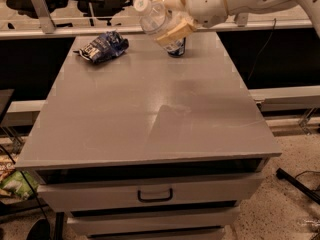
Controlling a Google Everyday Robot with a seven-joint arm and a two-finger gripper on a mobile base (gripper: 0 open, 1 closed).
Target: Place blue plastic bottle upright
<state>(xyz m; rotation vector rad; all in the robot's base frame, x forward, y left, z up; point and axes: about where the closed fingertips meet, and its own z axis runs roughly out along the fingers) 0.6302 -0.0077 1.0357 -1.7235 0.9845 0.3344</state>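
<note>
The gripper (pixel 174 13) is hanging in the air just above the dark drink can (pixel 176 48), which is standing at the far side of the grey tabletop (pixel 150 114). Its jaws are pinching the blue plastic bottle (pixel 154 18) across the body, one jaw lying over it and one under it. The bottle is riding clear of the tabletop, above and slightly left of the can, and is tilting with its white cap pointing up and to the left. A blue and white snack bag (pixel 104 46) is lying well to the left of the can.

Step in hand, as judged: the bottle is travelling in the grasp and is not yet standing, so placement is pending.

Next move, as judged: the wrist is needing to rotate until the cap is pointing straight up. The base is needing a bare patch of tabletop on the near side of the can, well apart from it. Letting go while the bottle is leaning is risking a topple against the can.
</note>
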